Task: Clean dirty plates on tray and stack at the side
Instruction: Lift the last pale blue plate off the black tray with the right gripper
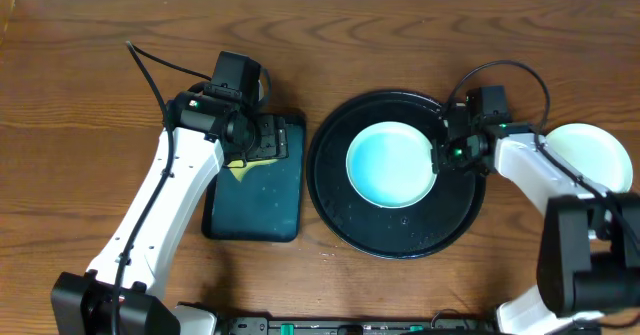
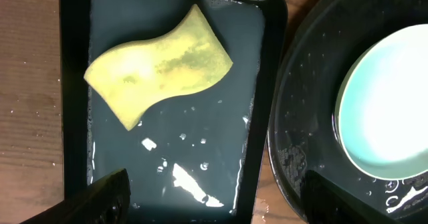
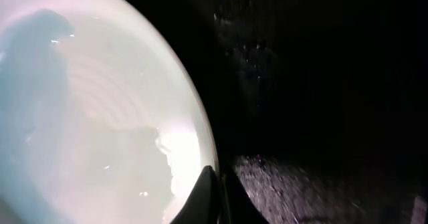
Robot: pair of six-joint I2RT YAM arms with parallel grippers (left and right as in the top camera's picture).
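Observation:
A pale mint-white plate point(image 1: 390, 163) lies in the round black tray point(image 1: 400, 243). My right gripper point(image 1: 441, 155) is shut and empty beside the plate's right rim. In the right wrist view the two fingers point(image 3: 217, 200) meet beside the rim of the plate point(image 3: 100, 103) over the wet black tray point(image 3: 321, 83). Another pale plate point(image 1: 592, 147) rests on the table at the far right, partly behind my right arm. No yellow plate shows. My left gripper point(image 1: 272, 140) is open and empty above the teal tray; its fingers point(image 2: 221, 204) are spread wide.
A rectangular dark teal tray point(image 1: 255, 210) left of the black tray holds water and a yellow sponge point(image 2: 160, 67), which also shows in the overhead view point(image 1: 243, 167). The black tray's rim point(image 2: 301, 117) nearly touches the teal tray. Cables trail behind both arms.

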